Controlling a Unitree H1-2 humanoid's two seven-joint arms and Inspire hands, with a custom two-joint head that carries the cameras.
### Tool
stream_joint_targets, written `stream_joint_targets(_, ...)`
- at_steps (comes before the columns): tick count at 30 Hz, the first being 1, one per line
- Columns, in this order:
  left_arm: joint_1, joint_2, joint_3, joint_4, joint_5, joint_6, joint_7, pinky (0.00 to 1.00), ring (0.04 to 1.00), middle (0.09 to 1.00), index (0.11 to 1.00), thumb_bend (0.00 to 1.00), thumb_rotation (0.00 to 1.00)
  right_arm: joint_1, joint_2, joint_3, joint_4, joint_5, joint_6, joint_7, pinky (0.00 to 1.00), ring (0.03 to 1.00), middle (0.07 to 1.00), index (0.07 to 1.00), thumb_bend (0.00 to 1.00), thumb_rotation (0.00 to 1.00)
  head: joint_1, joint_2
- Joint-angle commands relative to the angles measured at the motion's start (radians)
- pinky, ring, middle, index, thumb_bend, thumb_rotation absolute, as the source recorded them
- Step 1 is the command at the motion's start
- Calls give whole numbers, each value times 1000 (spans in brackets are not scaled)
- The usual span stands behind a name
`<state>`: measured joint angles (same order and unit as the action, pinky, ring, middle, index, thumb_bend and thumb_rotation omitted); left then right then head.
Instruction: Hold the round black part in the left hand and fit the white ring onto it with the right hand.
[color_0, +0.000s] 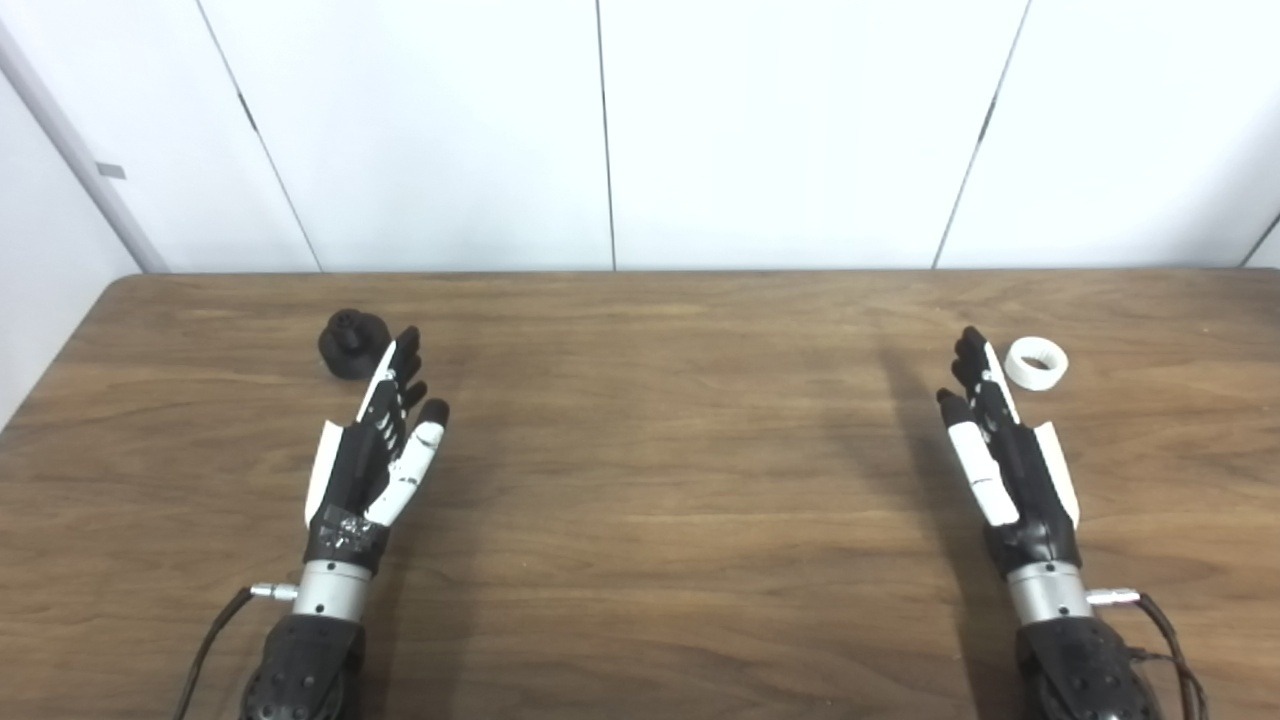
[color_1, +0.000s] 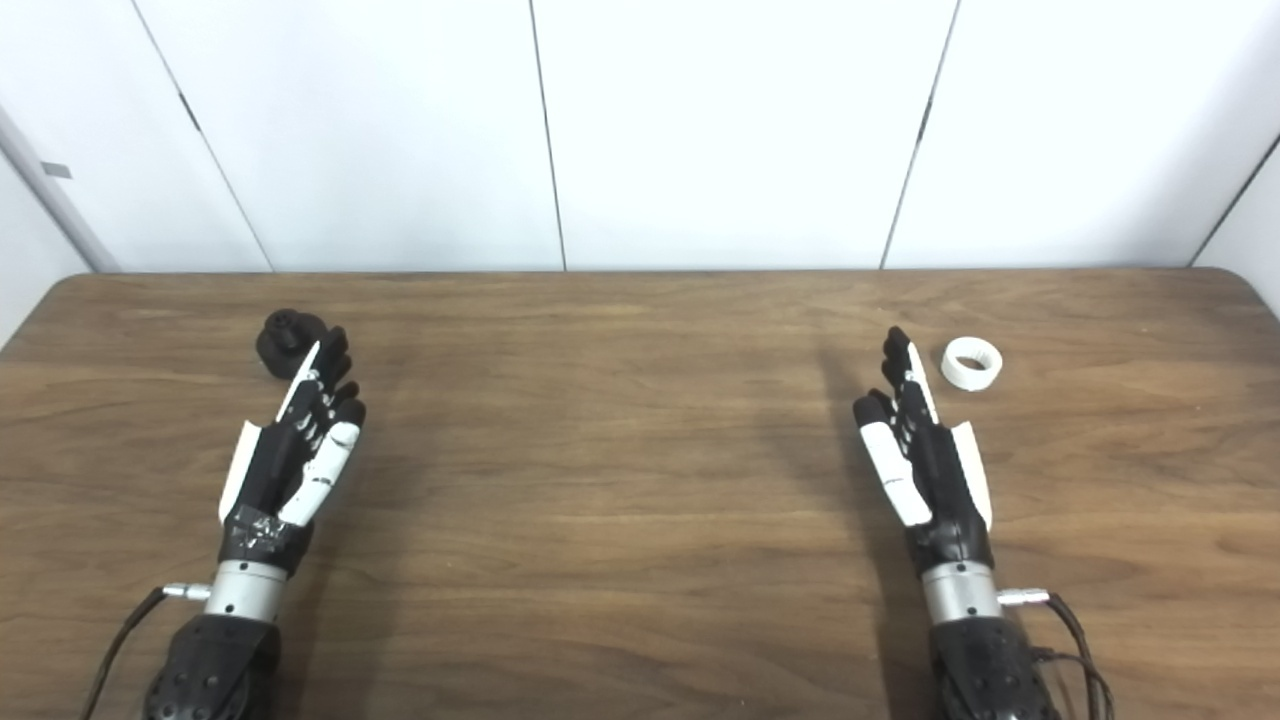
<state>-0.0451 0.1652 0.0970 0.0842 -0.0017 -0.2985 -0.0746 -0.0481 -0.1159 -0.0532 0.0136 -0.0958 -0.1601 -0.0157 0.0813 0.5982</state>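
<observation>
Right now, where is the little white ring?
The white ring lies on the table far right, just beside the right hand's fingertips.

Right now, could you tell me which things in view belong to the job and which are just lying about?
Belong to the job:
- round black part
- white ring
- left hand, open
- right hand, open

Just lying about:
- nothing loose; only the wooden table and the white wall panels behind
</observation>
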Motion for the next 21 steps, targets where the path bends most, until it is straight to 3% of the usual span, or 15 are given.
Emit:
stream_joint_targets(1,32,-12,-10,83,1,-38,8,956,999,1000,991,460,640,29,4,1,57,-3,-35,-12,939,987,988,987,436,881,1,0)
stream_joint_targets(16,37,-16,-9,69,24,-26,21,961,995,1000,987,458,634,30,0,3,59,-4,-35,-15,930,981,984,983,463,883,4,-6)
stream_joint_targets(19,36,-14,-11,75,56,-43,38,937,980,999,976,460,632,32,-1,6,61,-8,-39,-14,970,993,988,989,453,897,14,-17)
stream_joint_targets(21,38,-11,-13,78,87,-61,56,896,962,989,963,502,514,32,-4,6,67,5,-50,-6,967,998,996,994,435,893,21,-22)
